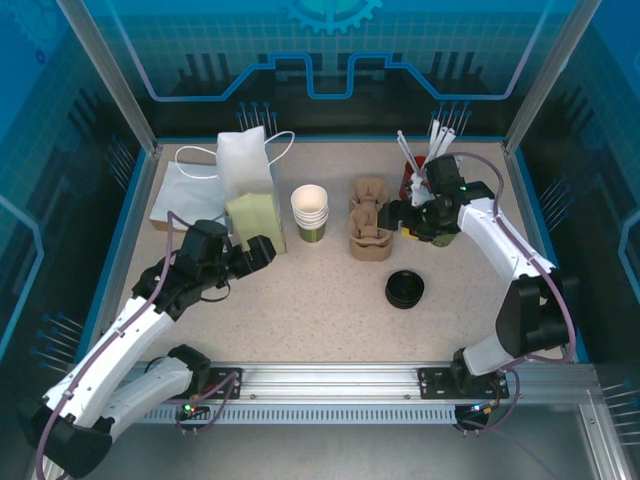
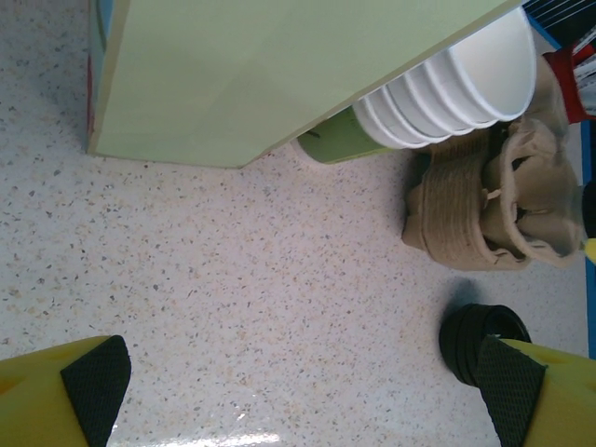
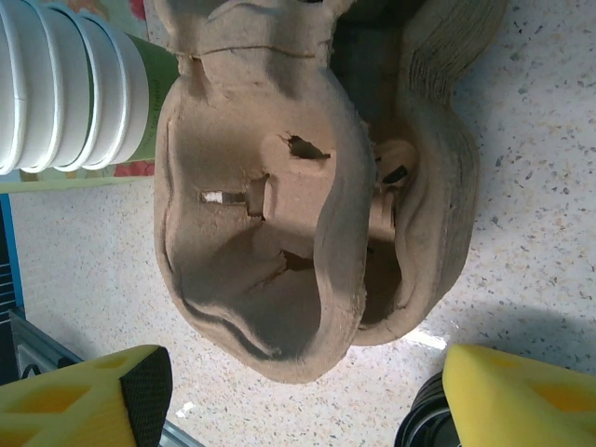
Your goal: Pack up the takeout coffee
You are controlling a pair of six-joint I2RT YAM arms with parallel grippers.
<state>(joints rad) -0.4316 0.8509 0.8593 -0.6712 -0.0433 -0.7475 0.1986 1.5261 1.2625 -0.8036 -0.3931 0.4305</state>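
From above, a speckled beige tabletop (image 1: pixel 300 320) lies inside glowing blue walls (image 1: pixel 330 60) with aluminium posts. The stack of green paper cups with white insides (image 1: pixel 310 213) stands between a pale green paper bag (image 1: pixel 256 218) and brown moulded-pulp carriers (image 1: pixel 369 232). The round black plastic lid (image 1: pixel 405 289) lies nearer the arms.

In the left wrist view, the left gripper (image 2: pixel 303 396) gapes fully, empty, over bare tabletop.

In the right wrist view, the right gripper (image 3: pixel 317 405) stands wide apart before a carrier, gripping nothing.
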